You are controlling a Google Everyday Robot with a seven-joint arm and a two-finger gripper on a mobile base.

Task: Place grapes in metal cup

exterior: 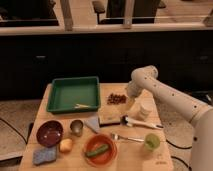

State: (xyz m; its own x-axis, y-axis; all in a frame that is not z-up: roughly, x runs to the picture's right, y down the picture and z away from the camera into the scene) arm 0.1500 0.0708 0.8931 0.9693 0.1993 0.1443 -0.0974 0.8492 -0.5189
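The grapes [117,98], a small reddish-brown cluster, lie on the wooden table just right of the green tray [56,95]. My gripper [130,103] hangs from the white arm right beside the grapes, on their right side, low over the table. It stands open with nothing in it. The metal cup [76,127], small and silver-grey, sits toward the front left, between the maroon bowl [49,133] and a grey wedge [93,123].
A white cup [145,111] and a white-handled utensil [141,123] lie just below the gripper. A light-green cup [151,142], a fork [125,137], an orange plate [89,144] holding a green item, a pale fruit [65,145] and a blue sponge [44,155] fill the front.
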